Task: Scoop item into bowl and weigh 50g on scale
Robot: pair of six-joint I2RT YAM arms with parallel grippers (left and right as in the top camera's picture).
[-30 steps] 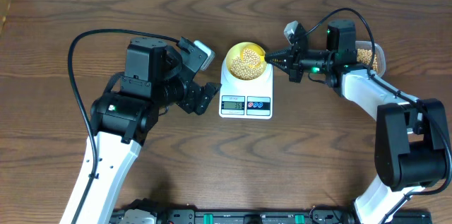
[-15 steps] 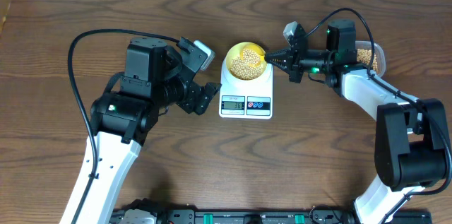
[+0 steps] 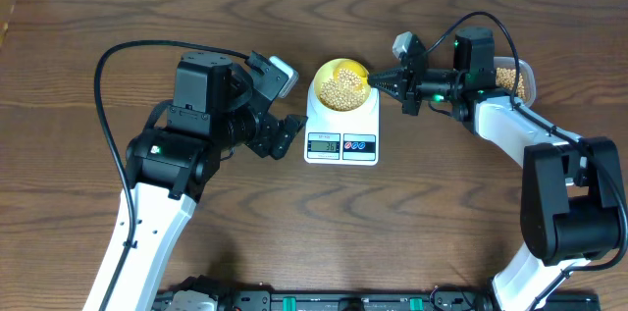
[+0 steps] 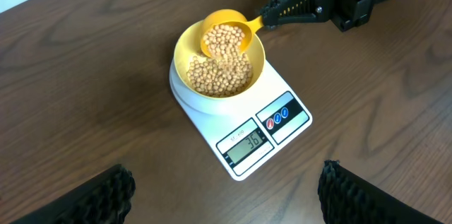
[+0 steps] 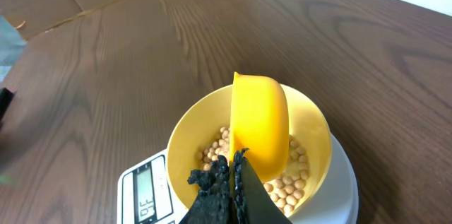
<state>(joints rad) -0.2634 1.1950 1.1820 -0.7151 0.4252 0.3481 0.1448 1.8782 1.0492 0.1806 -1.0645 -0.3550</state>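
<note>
The pale yellow bowl [image 3: 324,71] stands on the white scale [image 3: 365,127], partly filled with tan beans [image 3: 341,90]. My right gripper [image 3: 378,80] is shut on the handle of a bright yellow scoop [image 4: 224,33], which hangs tilted over the bowl's far rim with beans in it. In the right wrist view the scoop [image 5: 261,121] shows its underside above the bowl [image 5: 191,128]. The scale [image 4: 300,121] display reads 36. My left gripper [image 3: 285,134] hovers open just left of the scale, its fingertips [image 4: 99,199] wide apart with nothing between them.
A clear tub [image 3: 512,77] holding more beans sits behind the right arm, at the right back of the wooden table. The left arm's black cable loops over the table's left side.
</note>
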